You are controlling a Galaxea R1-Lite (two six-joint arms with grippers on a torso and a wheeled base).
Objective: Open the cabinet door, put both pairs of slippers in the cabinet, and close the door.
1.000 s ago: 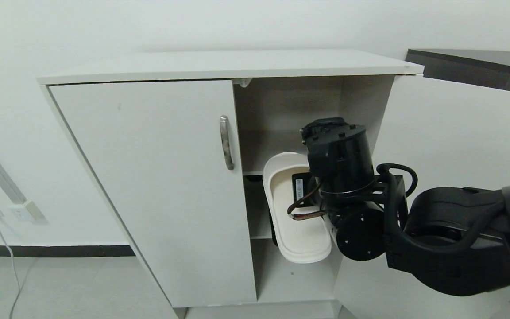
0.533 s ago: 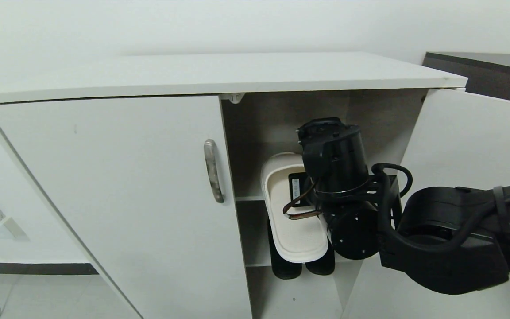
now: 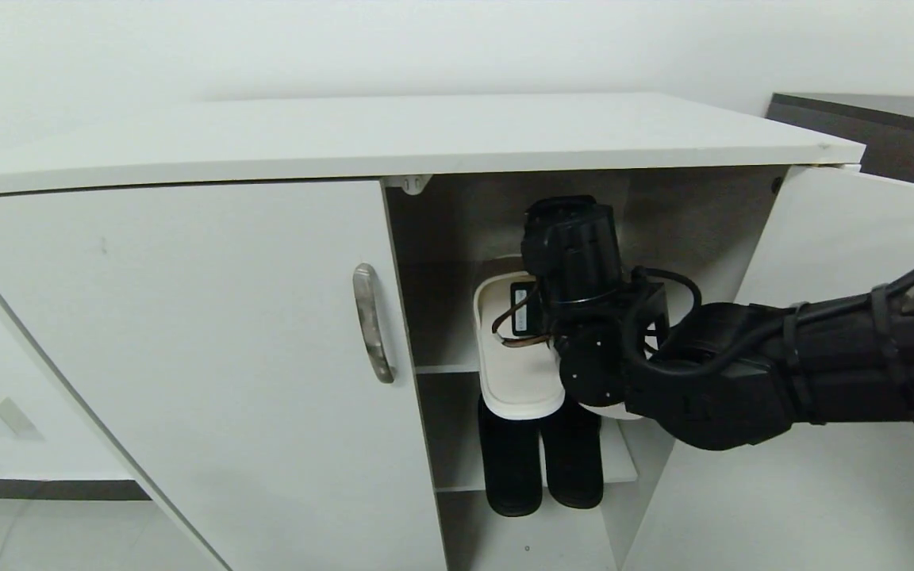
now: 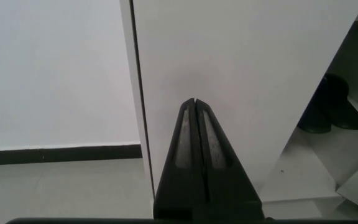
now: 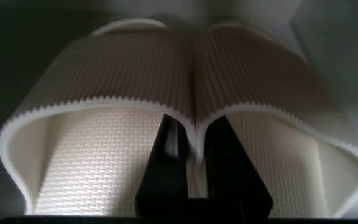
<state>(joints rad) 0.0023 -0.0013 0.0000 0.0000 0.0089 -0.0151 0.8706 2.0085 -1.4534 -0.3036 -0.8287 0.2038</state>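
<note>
White slippers (image 3: 516, 381), the pair side by side, are pinched at their adjoining straps by your right gripper (image 5: 196, 134), partway into the upper compartment of the cabinet (image 3: 393, 135). The black slippers (image 3: 540, 464) lie on the shelf below, their ends past its front edge. Your left gripper (image 4: 195, 106), fingers pressed together, hangs before the closed left door (image 3: 187, 357). The right door (image 3: 838, 333) stands open.

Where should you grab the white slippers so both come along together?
Pinch the two straps where they meet in the middle, coming in from the open heel end. The white slippers lie side by side with their inner strap edges touching, so one pinch catches both, as the right gripper does.
</note>
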